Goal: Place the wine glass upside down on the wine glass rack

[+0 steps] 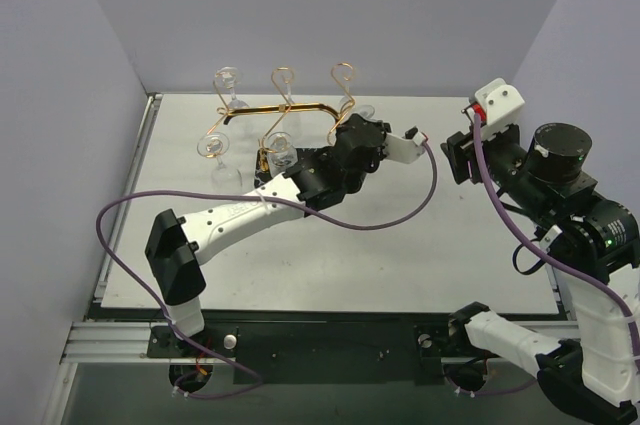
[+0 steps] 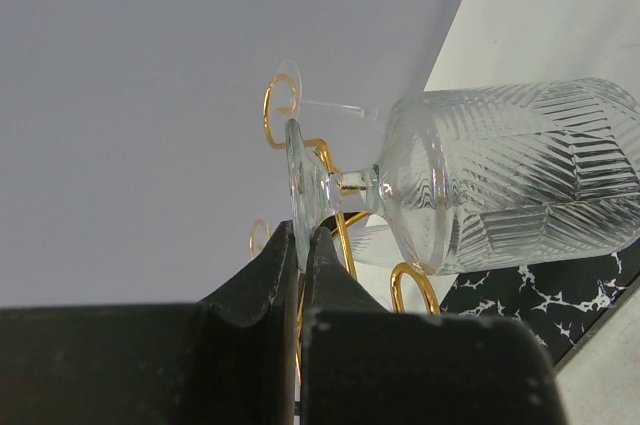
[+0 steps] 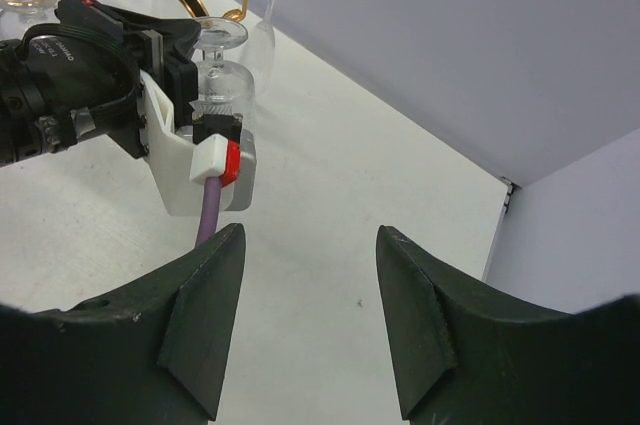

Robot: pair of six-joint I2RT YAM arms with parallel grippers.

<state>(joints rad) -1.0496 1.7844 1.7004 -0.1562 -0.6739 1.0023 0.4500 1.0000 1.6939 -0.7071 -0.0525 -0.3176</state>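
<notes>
Stretches the left arm (image 1: pixel 240 215) forward and to the right, at rack height, with the wrist rolled onto its side. Pinches the left pincer (image 2: pixel 303 233) almost closed on the foot rim of the wine glass (image 2: pixel 500 175). Holds the right arm (image 1: pixel 560 180) raised at the right side, elbow folded, with the right pincer (image 3: pixel 310 235) parted about halfway and gripping nothing.

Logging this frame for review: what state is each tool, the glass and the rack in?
wine glass, upside down, held by its foot
left tool, shut on the wine glass
right tool, open, holding nothing
wine glass rack, upright, other glasses hanging upside down on it
</notes>
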